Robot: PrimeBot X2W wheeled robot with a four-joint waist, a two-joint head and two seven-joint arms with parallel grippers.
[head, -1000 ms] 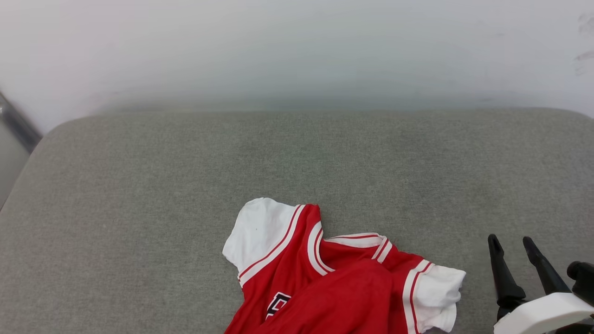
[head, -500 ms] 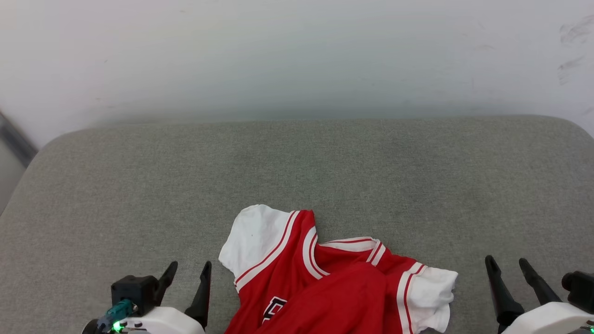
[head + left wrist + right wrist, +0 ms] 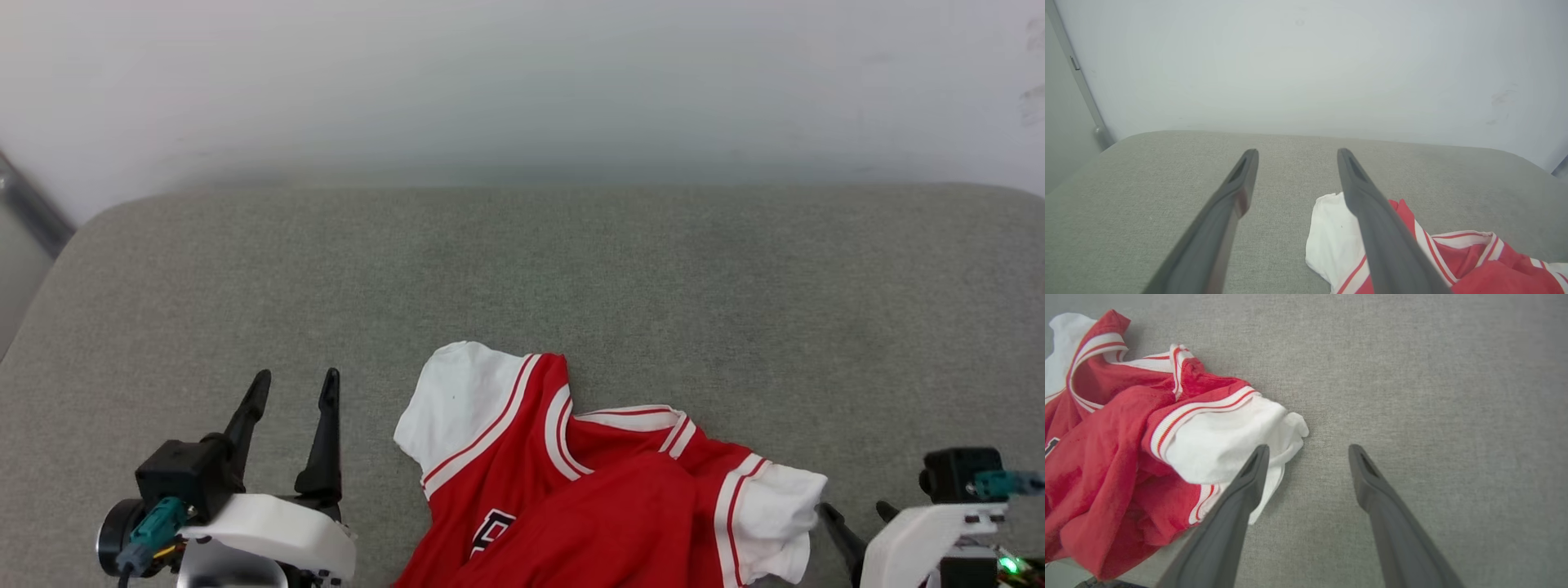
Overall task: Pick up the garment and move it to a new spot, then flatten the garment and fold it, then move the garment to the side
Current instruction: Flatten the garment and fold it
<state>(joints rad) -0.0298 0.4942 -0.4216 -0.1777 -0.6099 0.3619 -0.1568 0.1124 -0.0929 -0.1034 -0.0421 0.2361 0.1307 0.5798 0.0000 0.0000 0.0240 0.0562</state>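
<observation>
Crumpled garment [image 3: 588,490] at cushion's [image 3: 522,269] near edge, open cushion beyond; left gripper [image 3: 295,377] and right gripper [image 3: 1308,451] flank it, fingers apart.

The left claw [image 3: 295,377] holds its 2 fingers spread apart, nothing between them; the right claw [image 3: 853,511] is the same, its white wrist behind it.

Soft, even light washes the grey cushion [image 3: 522,269]; the white wall [image 3: 522,82] at 12 o'clock blurs hazily, while the left gripper [image 3: 1296,152] looms soft-focused, stretched toward 6 o'clock.
</observation>
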